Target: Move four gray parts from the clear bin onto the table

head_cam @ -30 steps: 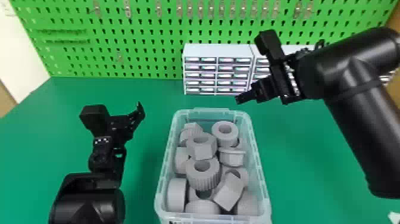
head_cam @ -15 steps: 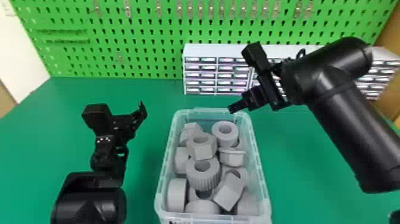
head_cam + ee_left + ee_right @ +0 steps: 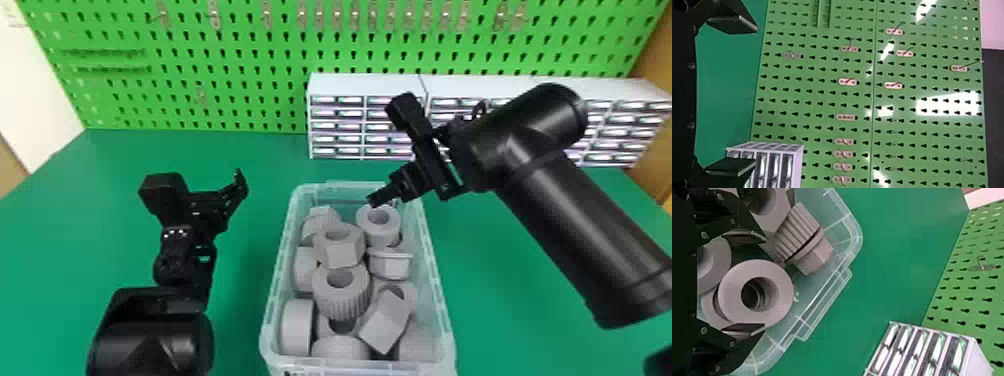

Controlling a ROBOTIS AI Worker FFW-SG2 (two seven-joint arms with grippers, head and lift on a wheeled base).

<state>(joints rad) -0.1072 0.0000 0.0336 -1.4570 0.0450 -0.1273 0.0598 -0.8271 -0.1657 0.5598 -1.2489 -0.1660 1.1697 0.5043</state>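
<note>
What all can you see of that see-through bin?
The clear bin is an open-topped, boxy tub, seemingly plastic, longer front to back than wide, with rounded corners, a pronounced rim and a small tab at its far end. It sits upright on the green table, nearer the robot than the white drawer units. Gray parts are heaped inside, some ribbed, some with holes. The right hand hangs over its far end, fingers apart; whether they touch it, I can't tell.
</note>
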